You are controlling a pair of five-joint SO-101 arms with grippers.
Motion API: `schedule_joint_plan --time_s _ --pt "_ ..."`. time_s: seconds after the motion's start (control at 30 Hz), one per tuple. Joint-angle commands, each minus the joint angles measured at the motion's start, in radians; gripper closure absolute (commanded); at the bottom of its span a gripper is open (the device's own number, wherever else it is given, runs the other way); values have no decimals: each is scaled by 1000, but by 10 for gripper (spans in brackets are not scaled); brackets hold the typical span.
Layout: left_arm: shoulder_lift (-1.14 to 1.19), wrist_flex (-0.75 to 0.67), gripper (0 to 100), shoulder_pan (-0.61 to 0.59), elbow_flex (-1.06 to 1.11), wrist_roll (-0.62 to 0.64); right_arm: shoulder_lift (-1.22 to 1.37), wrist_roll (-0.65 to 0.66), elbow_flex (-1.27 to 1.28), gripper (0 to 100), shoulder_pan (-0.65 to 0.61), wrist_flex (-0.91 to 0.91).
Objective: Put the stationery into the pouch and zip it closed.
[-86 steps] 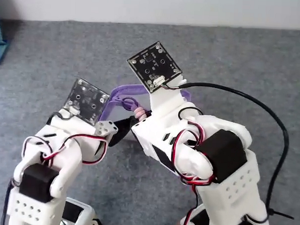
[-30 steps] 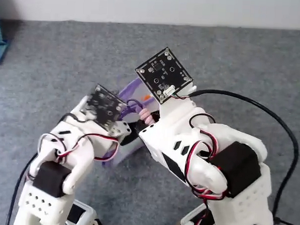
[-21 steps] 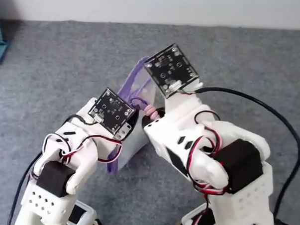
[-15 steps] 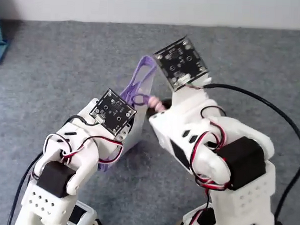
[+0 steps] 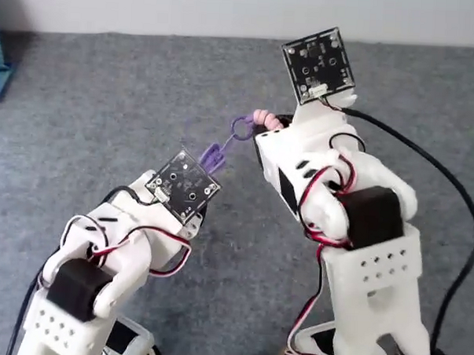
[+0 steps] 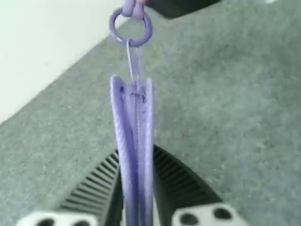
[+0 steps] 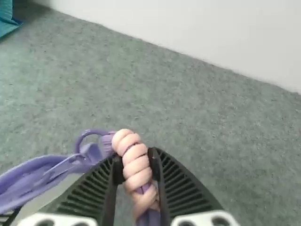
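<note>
The left fingers [image 6: 169, 176] were clamped on the purple pouch [image 6: 134, 122], held edge-on between them. The right fingers [image 7: 178, 183] gripped the pink zip pull [image 7: 134, 160], just beyond the ring [image 6: 130, 28]. The pouch's long axis ran straight from the left fingers toward the right fingers.

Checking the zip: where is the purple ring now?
In the high view the purple ring sits between the arms, linking the pouch in the left gripper to the pink coil in the right gripper.
</note>
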Motion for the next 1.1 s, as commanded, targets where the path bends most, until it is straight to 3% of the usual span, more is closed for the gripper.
schedule_joint_plan --time_s 0.0,0.57,1.07 --pt "-127 37 987 0 -35 77 -4 5 32 991 88 -93" --pt "-365 31 988 -8 -76 118 4 6 155 991 111 -122" --pt "-371 38 989 -9 -219 120 5 63 439 991 114 -429"
